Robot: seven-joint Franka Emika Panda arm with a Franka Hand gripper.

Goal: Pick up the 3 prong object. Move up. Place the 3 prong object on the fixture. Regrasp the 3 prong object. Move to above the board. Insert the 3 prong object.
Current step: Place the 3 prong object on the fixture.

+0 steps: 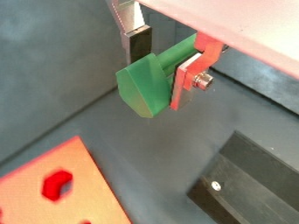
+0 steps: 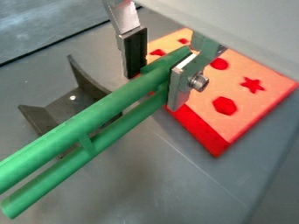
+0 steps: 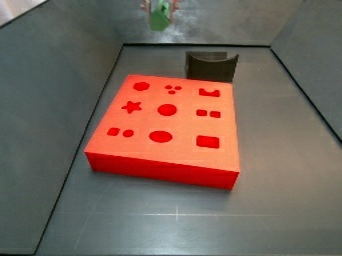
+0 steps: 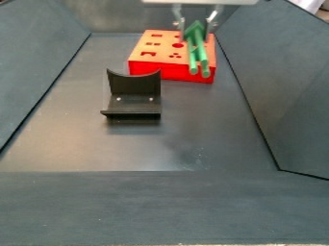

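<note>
Up in the air hangs the 3 prong object point(image 4: 195, 46), a slender green piece near the top centre of a side view, its prongs pointing down and slightly right, clear of the floor. In a wrist view its long green body point(image 2: 93, 140) runs from the jaws toward the lower left corner; in another it shows end-on as a green wedge point(image 1: 149, 80). The gripper point(image 2: 162, 63) has it pinched at one end, silver fingers point(image 2: 184, 83) closed narrow on the green plastic. At the top edge of a side view the gripper point(image 3: 160, 12) is only partly in frame. Below lies the board point(image 3: 167, 125), bright red-orange, flat on the floor at mid-frame, cut-out holes facing up. The fixture point(image 4: 133, 91) point(image 3: 211, 64), dark and notched, stands at left of centre, well apart from the held piece; in a side view it sits just behind the board.
</note>
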